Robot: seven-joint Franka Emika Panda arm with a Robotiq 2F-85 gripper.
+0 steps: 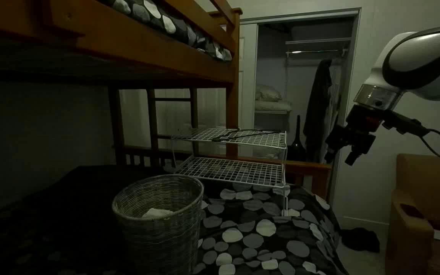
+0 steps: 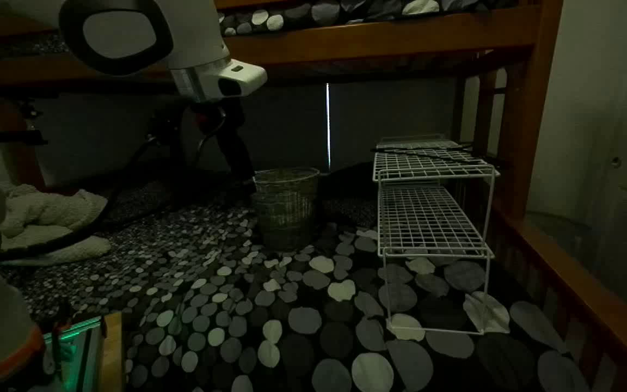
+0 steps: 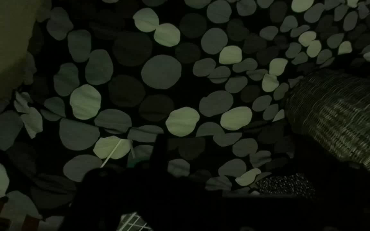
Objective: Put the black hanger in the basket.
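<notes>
The black hanger (image 1: 243, 135) lies on the top shelf of the white wire rack (image 1: 235, 172). In both exterior views the basket (image 1: 166, 240) sits left of the rack. Something white (image 1: 158, 212) is inside it. In an exterior view the end effector (image 1: 340, 157) hangs in the air, right of the rack. Its two fingers are spread apart.

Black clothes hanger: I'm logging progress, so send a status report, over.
Gripper open, holding nothing. Black clothes hanger lying atop white wire rack, not yet in wicker basket. Possible obstacle: upper-bunk rail above.
</notes>
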